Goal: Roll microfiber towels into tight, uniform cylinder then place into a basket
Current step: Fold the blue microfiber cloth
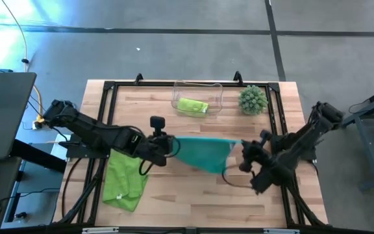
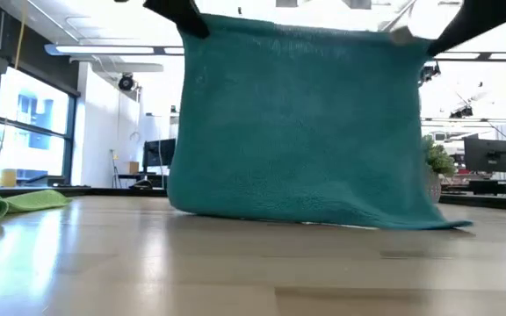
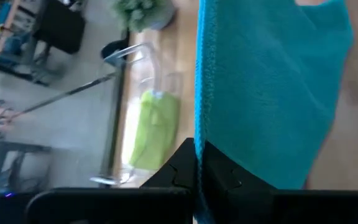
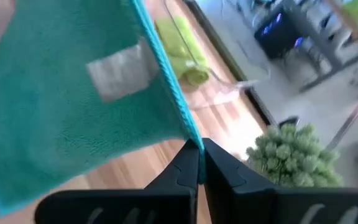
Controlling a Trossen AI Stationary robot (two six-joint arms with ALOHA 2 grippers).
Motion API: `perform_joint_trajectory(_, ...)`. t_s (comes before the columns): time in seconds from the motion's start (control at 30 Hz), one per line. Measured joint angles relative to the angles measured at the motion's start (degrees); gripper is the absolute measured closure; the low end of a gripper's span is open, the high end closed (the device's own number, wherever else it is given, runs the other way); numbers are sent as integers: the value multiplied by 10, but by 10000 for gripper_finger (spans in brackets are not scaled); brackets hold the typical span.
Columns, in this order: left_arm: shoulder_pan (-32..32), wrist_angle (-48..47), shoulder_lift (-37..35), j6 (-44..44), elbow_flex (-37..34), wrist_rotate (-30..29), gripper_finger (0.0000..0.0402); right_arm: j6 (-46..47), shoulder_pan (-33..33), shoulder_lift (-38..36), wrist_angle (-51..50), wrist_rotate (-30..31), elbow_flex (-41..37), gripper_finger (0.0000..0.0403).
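Observation:
The teal blue towel (image 1: pixel 203 155) hangs spread between my two grippers over the middle of the table; its lower edge (image 2: pixel 323 215) rests on the wood. My left gripper (image 1: pixel 172 147) is shut on its left top corner, my right gripper (image 1: pixel 242 151) on its right top corner. One lime green towel (image 1: pixel 124 182) lies crumpled flat at the near left. A rolled lime green towel (image 1: pixel 193 106) lies in the clear basket (image 1: pixel 214 92) at the far middle. My left gripper pinches the towel's top corner (image 3: pixel 199 144) between its two fingers, at the edge. The towel hangs below, its top edge drawn between the grippers, its lower edge on the table. My right gripper pinches the other top corner (image 4: pixel 194 144) between its two fingers, at the edge. The towel hangs from it, white label (image 4: pixel 120 71) showing, lower part on the table.
A round spiky green plant ball (image 1: pixel 252 99) stands at the far right, beside the basket. A black frame (image 1: pixel 109 91) runs around the table's edges. Bare wood lies in front of the hanging towel (image 2: pixel 253 263).

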Motion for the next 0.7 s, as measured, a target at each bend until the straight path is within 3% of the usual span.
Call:
perform_joint_trajectory(0.2, 33, -5, 0, 69, 0, -39, 401, -154, -93, -80, 76, -33, -24, 402)
perform_joint_trajectory(0.5, 57, -13, -2, 123, 31, -173, 401, -392, -189, -119, 91, -37, 87, 402)
perform_joint_trajectory(0.6, 55, -13, -3, 101, 40, -168, 401, -416, -201, -110, 97, -44, 99, 402)
perform_joint_trajectory(0.7, 42, -30, -3, 38, 33, -110, 401, -390, -193, -97, 102, -78, 92, 402)
